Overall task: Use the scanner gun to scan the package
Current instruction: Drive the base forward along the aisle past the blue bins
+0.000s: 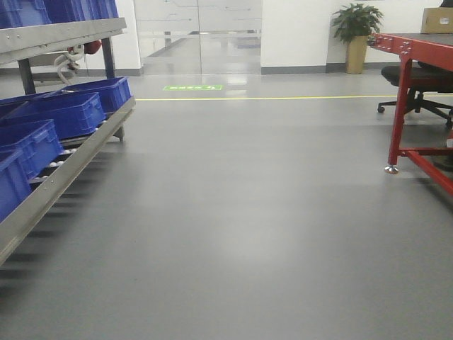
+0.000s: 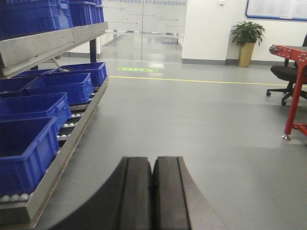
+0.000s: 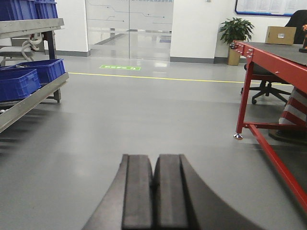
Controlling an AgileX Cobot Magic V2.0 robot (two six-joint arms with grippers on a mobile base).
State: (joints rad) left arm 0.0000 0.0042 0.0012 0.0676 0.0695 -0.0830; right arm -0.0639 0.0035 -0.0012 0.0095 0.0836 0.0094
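Heads up, the left black claw [image 2: 152,165] and right black claw [image 3: 154,163] are both clenched empty, and the small tan cardboard package [image 3: 280,35] sits way off on the red metal table [image 3: 278,51], so rolling over could clip a table leg [image 3: 244,100].

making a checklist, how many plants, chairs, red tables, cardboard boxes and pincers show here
plant: 1
chair: 1
red table: 1
box: 1
pincer: 2, left pincer and right pincer, both shut
total: 6
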